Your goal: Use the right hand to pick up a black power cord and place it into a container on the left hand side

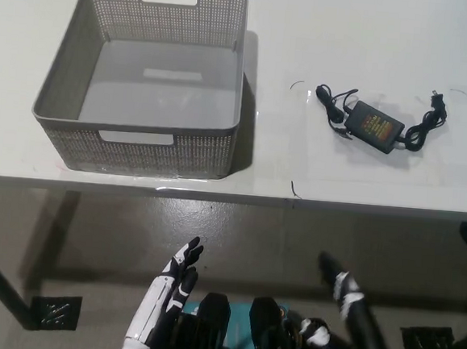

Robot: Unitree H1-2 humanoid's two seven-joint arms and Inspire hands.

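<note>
Presently, cord (374, 121) is being judged light and floppy, best gripped at its stiff adapter brick; right hand (345, 292) blurred, state undeterminable; left hand (179, 275) spread; basket (138, 147) far left.

The label on the power cord's adapter (372, 126) is too small to read.

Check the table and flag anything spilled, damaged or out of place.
Nothing stands out. The grey basket sits upright and empty on the white table; the black power cord lies loosely coiled to its right. Both hands hang below the table edge.
</note>
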